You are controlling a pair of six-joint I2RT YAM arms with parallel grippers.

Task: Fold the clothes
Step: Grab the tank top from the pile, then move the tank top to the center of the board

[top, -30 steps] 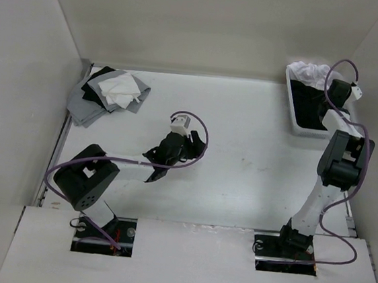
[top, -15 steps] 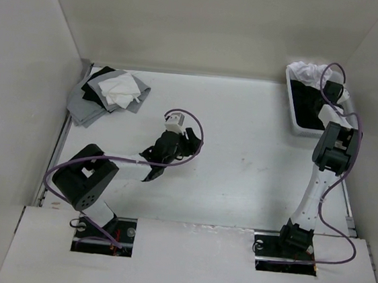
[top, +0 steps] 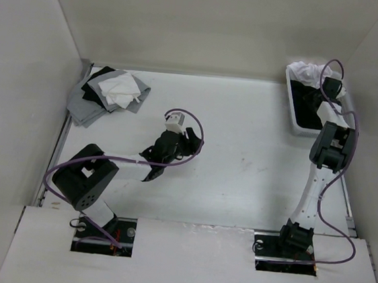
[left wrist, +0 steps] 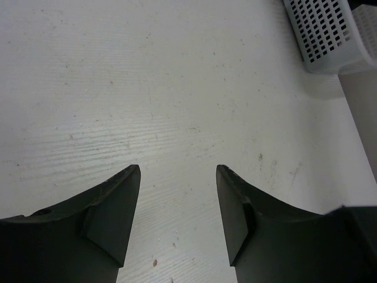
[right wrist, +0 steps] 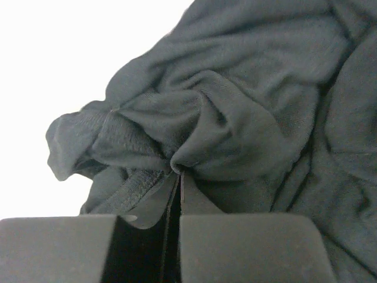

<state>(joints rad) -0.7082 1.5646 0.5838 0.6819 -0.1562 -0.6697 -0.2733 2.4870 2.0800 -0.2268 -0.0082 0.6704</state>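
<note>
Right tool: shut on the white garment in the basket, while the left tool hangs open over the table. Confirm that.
Wrong garment: the right wrist view shows the right tool shut on a fold of the black tank top, not a white one. The left tool does hang open over the table.

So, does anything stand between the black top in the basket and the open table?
Only the basket's wall, to be lifted over. The right claw is shut on the black top, and nothing visible lies on the table beside the basket.
</note>
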